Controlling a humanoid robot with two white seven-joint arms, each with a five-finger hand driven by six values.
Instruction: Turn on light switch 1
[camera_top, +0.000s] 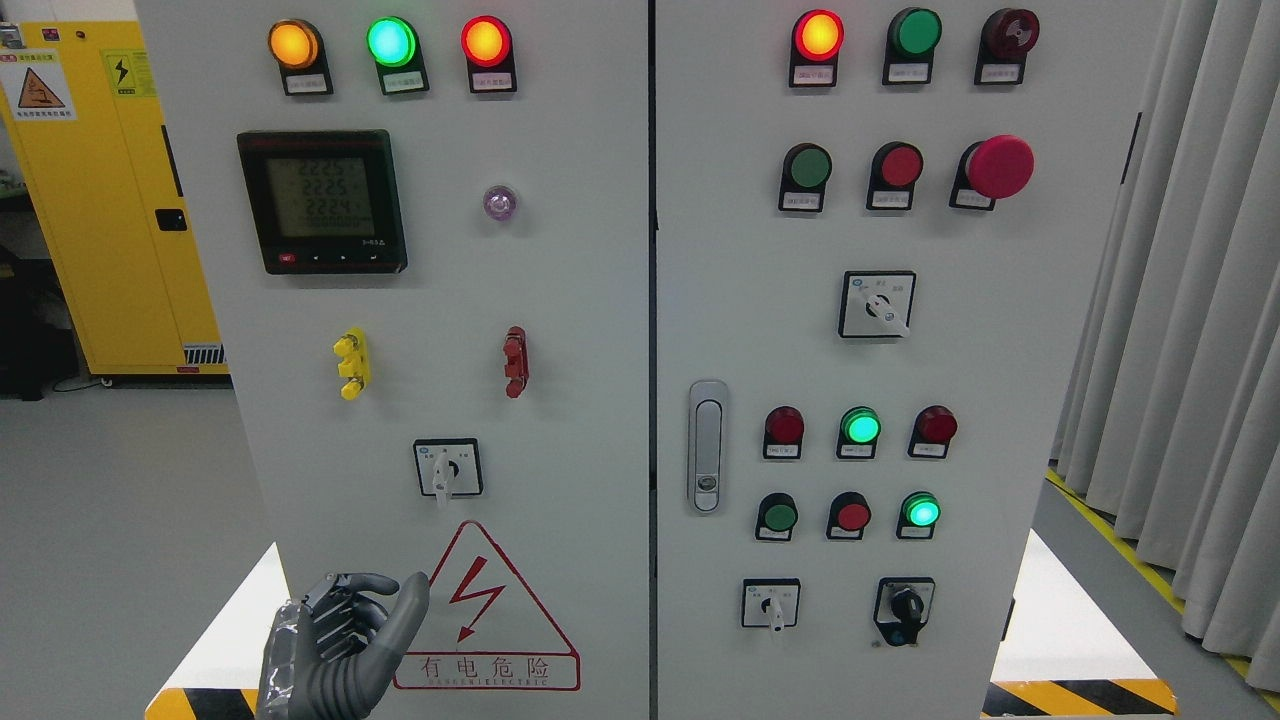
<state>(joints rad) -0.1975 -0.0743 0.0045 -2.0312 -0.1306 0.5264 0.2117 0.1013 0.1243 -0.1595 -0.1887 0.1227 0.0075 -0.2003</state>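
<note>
While the left hand (345, 640) hangs loosely curled and empty at the cabinet's (560, 420) bottom-left corner, the nearest switch (447, 468) sits above it, so a careless reach could hit the wrong control.

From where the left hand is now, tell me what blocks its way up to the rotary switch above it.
Nothing visible does. The left hand is beside the warning triangle; only bare panel lies between it and the rotary switch.
</note>
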